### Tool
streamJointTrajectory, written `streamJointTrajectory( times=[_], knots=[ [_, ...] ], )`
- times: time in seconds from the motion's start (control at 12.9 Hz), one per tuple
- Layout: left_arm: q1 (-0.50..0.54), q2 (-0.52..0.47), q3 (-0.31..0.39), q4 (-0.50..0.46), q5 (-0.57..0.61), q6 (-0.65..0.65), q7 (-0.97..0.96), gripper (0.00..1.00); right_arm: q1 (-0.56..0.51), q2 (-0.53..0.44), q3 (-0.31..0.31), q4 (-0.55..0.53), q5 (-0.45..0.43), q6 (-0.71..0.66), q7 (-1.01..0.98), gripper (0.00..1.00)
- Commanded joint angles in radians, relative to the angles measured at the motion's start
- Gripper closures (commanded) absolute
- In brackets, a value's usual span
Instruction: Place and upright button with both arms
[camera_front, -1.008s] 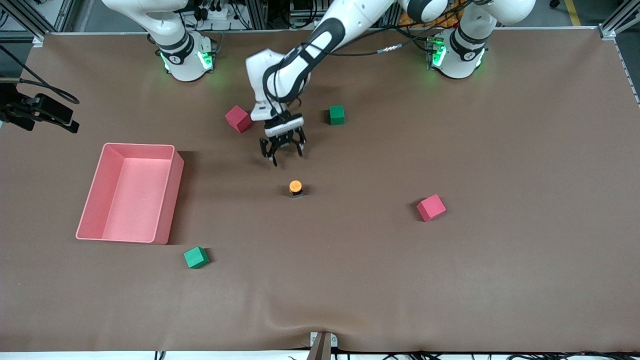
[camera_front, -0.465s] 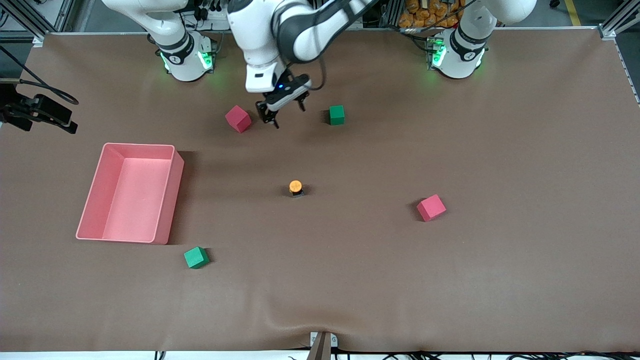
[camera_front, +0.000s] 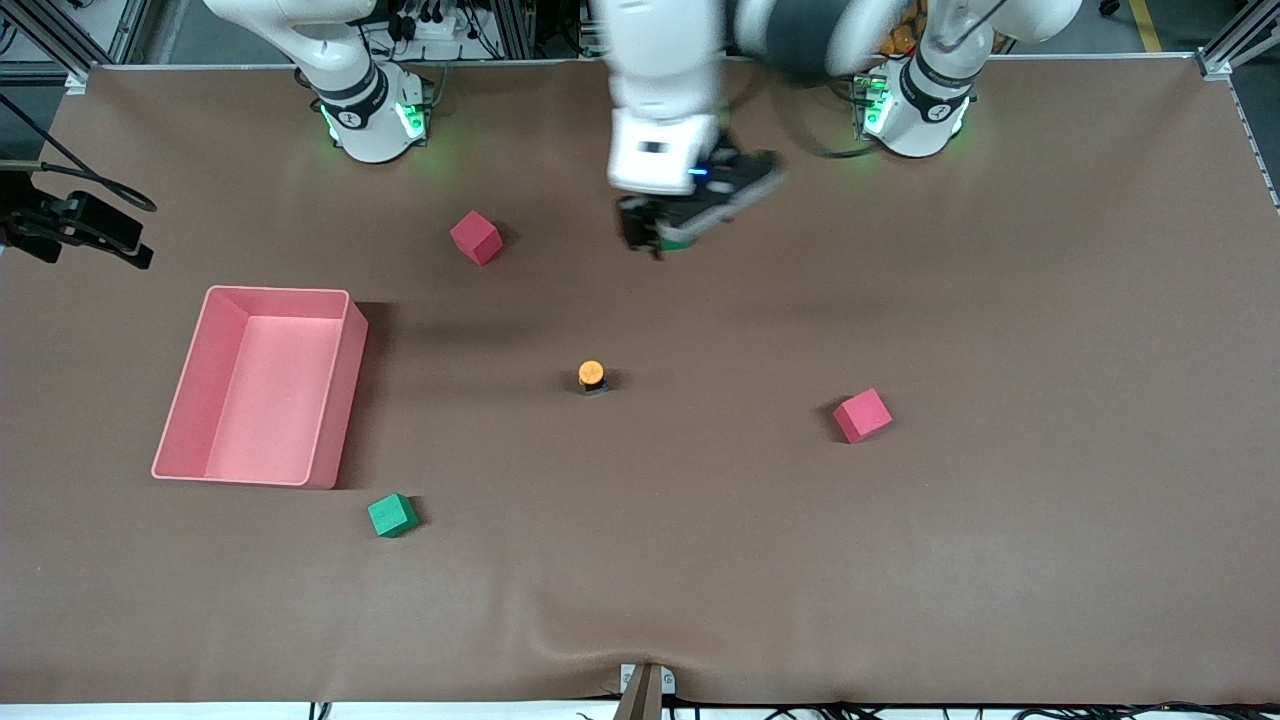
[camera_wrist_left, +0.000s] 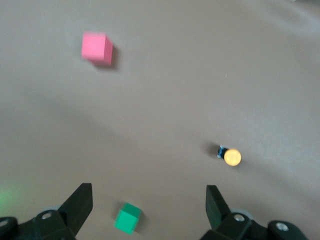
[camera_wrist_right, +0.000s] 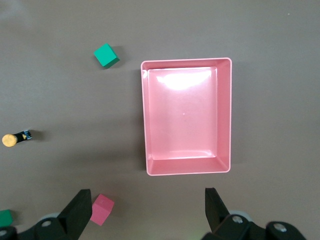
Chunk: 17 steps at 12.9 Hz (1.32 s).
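The button (camera_front: 591, 376) stands upright in the middle of the table, orange cap up on its black body. It also shows in the left wrist view (camera_wrist_left: 231, 157) and the right wrist view (camera_wrist_right: 14, 139). My left gripper (camera_front: 655, 235) hangs open and empty over a green cube (camera_wrist_left: 127, 218), farther from the front camera than the button; its own view (camera_wrist_left: 148, 210) shows the jaws spread wide. My right gripper (camera_wrist_right: 147, 210) is open and empty, high over the table beside the pink tray (camera_wrist_right: 145, 120); it shows at the left edge of the front view.
The pink tray (camera_front: 340, 390) lies toward the right arm's end. One pink cube (camera_front: 476, 237) sits near the left gripper, another (camera_front: 862, 415) toward the left arm's end. A second green cube (camera_front: 392, 515) lies nearer the front camera than the tray.
My left gripper has risen from near the button and swung back toward the bases, then toward the left arm's end, to over the green cube. The button has not moved.
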Motion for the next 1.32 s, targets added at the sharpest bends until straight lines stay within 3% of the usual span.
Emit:
streamJointTrajectory(
  times=[0.0, 0.47, 0.78, 0.93, 1.09, 1.24],
  knots=[
    [0.148, -0.087, -0.013, -0.038, -0.033, -0.084, 0.233, 0.0, -0.01, -0.002, 0.008, -0.002, -0.017, 0.0, -0.012, 0.0],
    [0.414, -0.146, -0.022, -0.038, -0.027, -0.123, 0.672, 0.0, -0.008, -0.005, 0.008, -0.01, -0.018, 0.0, -0.005, 0.0],
    [0.575, -0.225, -0.013, -0.066, -0.09, -0.169, 1.005, 0.0, -0.008, -0.005, 0.008, -0.01, -0.02, 0.0, -0.003, 0.0],
    [0.646, -0.286, -0.01, -0.142, -0.125, -0.181, 1.128, 0.0, -0.008, -0.004, 0.01, -0.01, -0.02, 0.001, -0.003, 0.0],
    [0.652, -0.381, -0.002, -0.274, -0.125, -0.177, 1.142, 0.0, -0.009, -0.005, 0.01, -0.01, -0.02, 0.0, -0.002, 0.0],
    [0.684, -0.405, -0.008, -0.317, -0.125, -0.16, 1.147, 0.0, -0.013, -0.005, 0.01, -0.01, -0.02, -0.002, -0.002, 0.0]
  ],
)
